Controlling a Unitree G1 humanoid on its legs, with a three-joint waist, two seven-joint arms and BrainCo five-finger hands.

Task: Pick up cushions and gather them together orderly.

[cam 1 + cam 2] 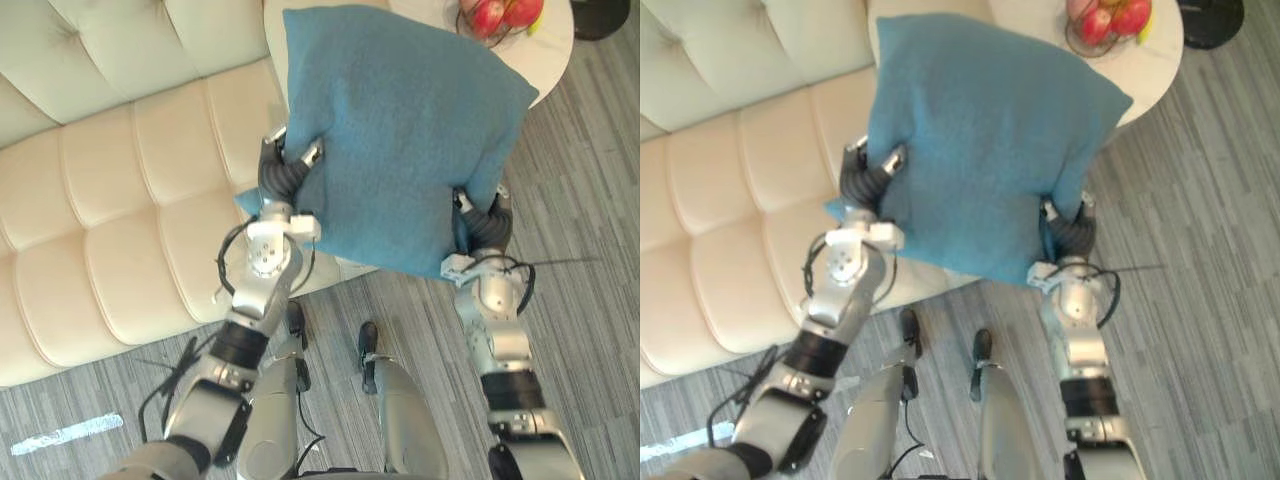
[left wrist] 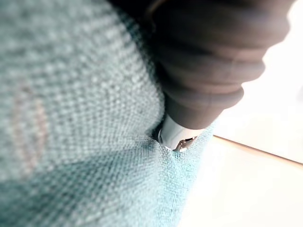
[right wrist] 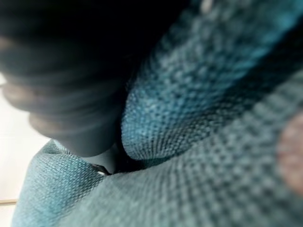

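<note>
A large blue cushion [image 1: 400,130] is held up in front of me, above the sofa's front edge, with one arm on each side. My left hand [image 1: 282,175] presses into its left edge and my right hand [image 1: 485,225] into its lower right edge. The cushion [image 1: 980,130] is tilted, one corner pointing down between the arms. In the left wrist view the hand's dark cover [image 2: 208,61] sinks into the blue weave [image 2: 71,118]. The right wrist view shows the right hand's cover [image 3: 61,94] against folds of the same cloth [image 3: 213,142].
A cream tufted sofa [image 1: 110,200] spans the left side. Behind the cushion stands a white round table [image 1: 555,50] with a bowl of red apples [image 1: 500,15]. Grey striped carpet [image 1: 580,250] lies to the right, with a dark object [image 1: 605,15] in the far corner.
</note>
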